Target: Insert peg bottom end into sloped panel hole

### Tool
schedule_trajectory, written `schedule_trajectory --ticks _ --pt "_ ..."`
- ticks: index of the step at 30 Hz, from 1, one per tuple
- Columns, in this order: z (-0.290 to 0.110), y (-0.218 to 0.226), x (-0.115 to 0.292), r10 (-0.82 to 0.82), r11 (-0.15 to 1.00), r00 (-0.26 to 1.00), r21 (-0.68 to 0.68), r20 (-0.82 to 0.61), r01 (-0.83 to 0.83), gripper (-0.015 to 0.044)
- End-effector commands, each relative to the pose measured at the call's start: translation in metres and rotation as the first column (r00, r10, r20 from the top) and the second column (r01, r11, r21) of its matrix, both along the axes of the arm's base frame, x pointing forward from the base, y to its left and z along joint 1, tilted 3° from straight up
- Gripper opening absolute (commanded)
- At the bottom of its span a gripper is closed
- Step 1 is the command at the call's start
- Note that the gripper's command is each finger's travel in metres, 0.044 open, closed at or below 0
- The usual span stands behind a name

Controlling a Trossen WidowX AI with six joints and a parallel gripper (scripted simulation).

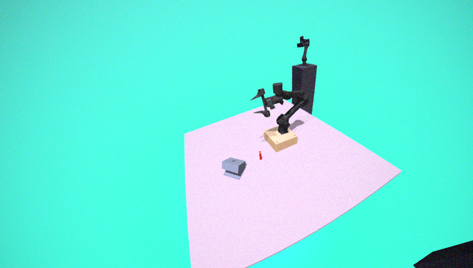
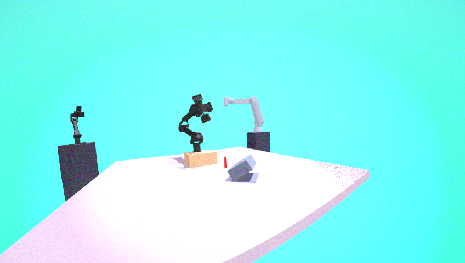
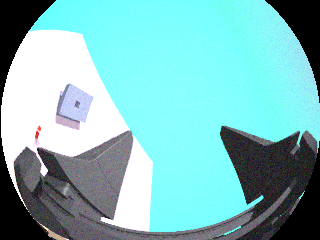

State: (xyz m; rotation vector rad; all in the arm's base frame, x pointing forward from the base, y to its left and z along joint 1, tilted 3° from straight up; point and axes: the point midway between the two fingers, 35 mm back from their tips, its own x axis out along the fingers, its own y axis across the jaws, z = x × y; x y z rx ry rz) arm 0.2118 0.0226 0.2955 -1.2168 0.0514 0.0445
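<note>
Peg (image 1: 260, 154) stands on table (image 1: 298, 199) btwn panel (image 1: 233, 164) & arm base (image 1: 281, 140) (all apart).

Arm (image 1: 291, 108) raised, folded; pincer (image 3: 176, 154) wide open, holding nothing.

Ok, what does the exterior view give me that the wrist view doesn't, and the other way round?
Only the exterior view shows the whole arm raised on its tan base block, two dark pedestals with other arms, and the sloped panel from the side, tilted over its base plate. Only the wrist view shows the fingers close up, spread wide with nothing between them, and the hole face-on. Both show the red peg upright on the white table beside the panel, untouched.
</note>
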Motion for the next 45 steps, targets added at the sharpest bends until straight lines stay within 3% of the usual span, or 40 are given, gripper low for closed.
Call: schedule_trajectory --ticks 1,23,45 --pt "0.000 0.000 0.000 0.001 1.000 1.000 0.001 -0.002 -0.001 0.0426" --pt "-0.036 0.026 0.032 0.055 0.987 0.960 0.158 -0.274 -0.012 0.0440" --pt "-0.082 0.052 0.055 0.082 0.953 0.835 0.289 -0.544 0.094 0.0440"
